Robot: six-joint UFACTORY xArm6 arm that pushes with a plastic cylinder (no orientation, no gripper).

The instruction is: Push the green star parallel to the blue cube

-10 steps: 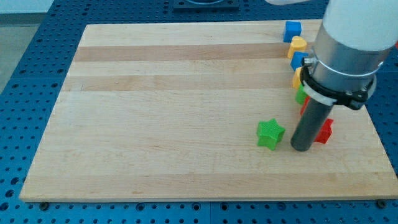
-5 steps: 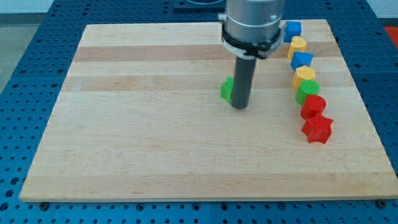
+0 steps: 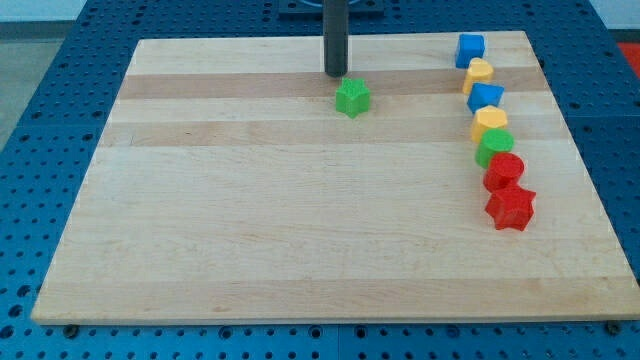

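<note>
While the red star (image 3: pixel 511 208) lies nearest at the board's (image 3: pixel 250 230) 4 o'clock edge, the green star (image 3: pixel 352 97) sits at about 1 o'clock from centre. The tip (image 3: pixel 335 74), a bare rod with no claw to open or close, stands just beside it at 11 o'clock. The blue cube (image 3: pixel 470 48) lies farthest, at 2 o'clock.

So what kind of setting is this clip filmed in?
Most likely a robotics lab bench. A wooden board lies on a blue perforated table of the sort used for mounting rigs, small coloured blocks such as the green star sit on it, and my tip stands just behind the star.
</note>
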